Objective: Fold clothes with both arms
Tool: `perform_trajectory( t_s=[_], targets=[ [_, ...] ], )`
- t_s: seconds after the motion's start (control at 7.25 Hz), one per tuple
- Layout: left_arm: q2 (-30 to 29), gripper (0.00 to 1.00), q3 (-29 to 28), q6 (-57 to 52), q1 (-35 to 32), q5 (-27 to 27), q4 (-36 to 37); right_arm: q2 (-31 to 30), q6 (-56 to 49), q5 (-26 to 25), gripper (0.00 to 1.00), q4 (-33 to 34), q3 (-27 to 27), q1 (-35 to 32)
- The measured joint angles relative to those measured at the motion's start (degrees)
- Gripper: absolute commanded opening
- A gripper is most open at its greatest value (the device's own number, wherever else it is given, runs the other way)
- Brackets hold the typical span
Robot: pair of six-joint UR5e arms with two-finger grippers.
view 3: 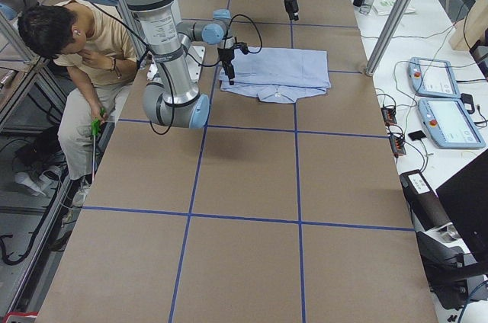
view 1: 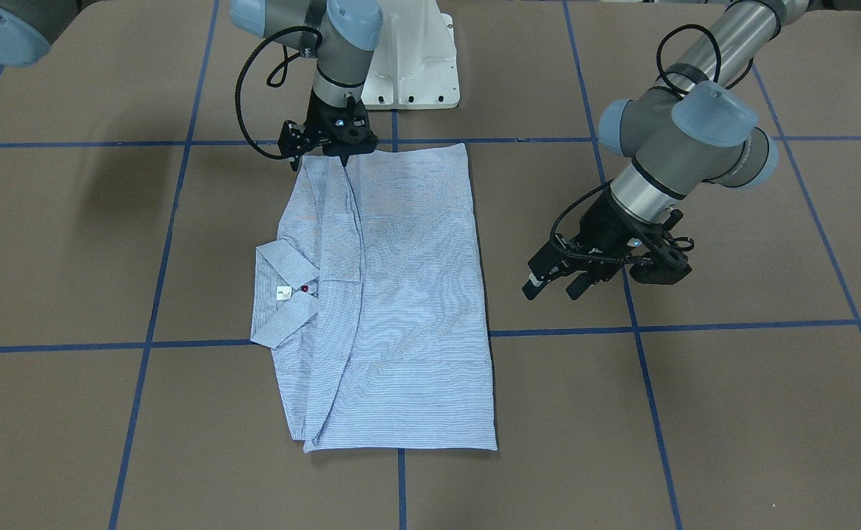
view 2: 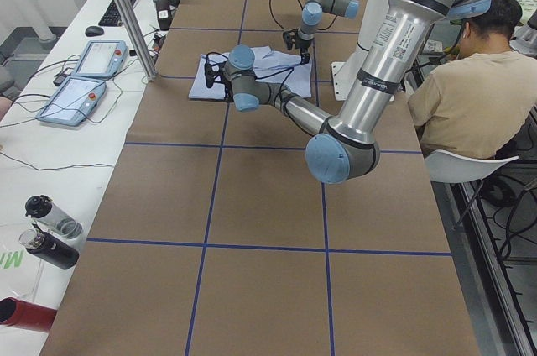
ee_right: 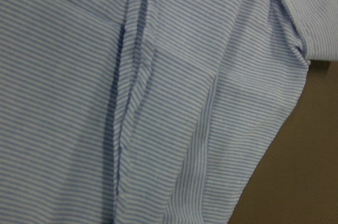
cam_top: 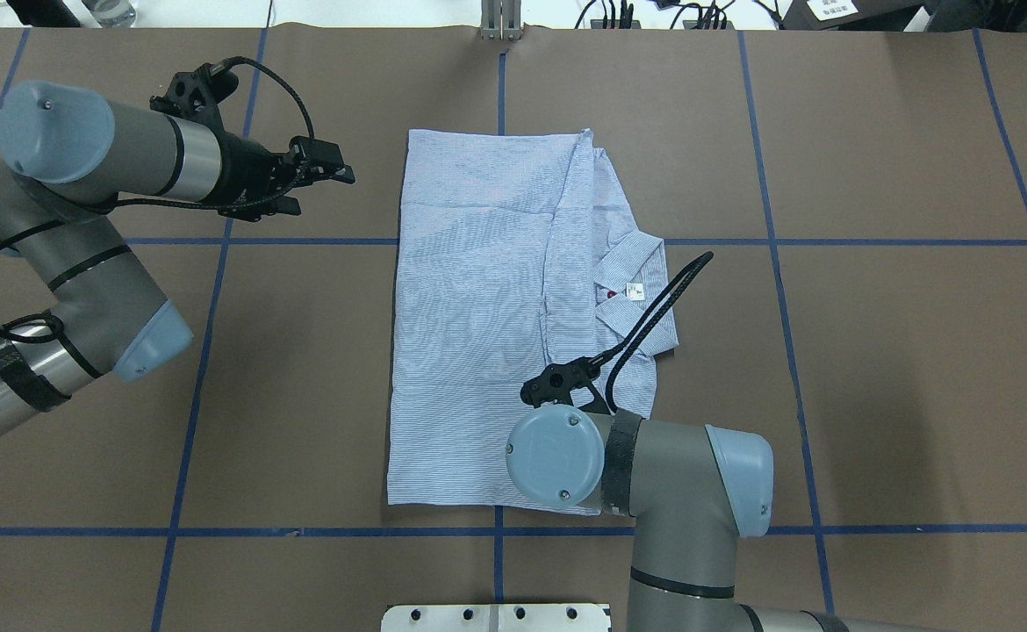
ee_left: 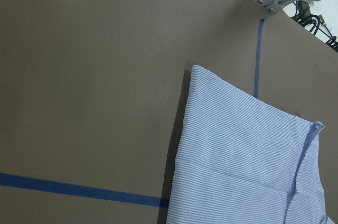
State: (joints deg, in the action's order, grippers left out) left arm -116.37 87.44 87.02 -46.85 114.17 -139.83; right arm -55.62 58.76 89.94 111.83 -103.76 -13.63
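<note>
Folded shirt (view 1: 401,294), right gripper (view 1: 344,153) on it, left gripper (view 1: 554,285) parted

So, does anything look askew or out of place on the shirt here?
Only the collar: it juts out past the long edge of the folded shirt on the robot's right, breaking an otherwise neat rectangle. Nothing looks torn or damaged.
</note>
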Motion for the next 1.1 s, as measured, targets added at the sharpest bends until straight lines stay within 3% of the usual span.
perform_trajectory(
  t_s=[0.55, 1.1],
  targets=[
    [0.1, 0.99, 0.2, 0.8, 0.0, 0.0, -0.1, -1.4, -7.3, 4.4, 1.00, 0.1, 0.9, -6.0],
    [0.1, 0.99, 1.1, 0.9, -0.1, 0.0, 0.0, -6.9, -9.7, 6.7, 1.00, 0.6, -4.3, -9.9]
  ],
)
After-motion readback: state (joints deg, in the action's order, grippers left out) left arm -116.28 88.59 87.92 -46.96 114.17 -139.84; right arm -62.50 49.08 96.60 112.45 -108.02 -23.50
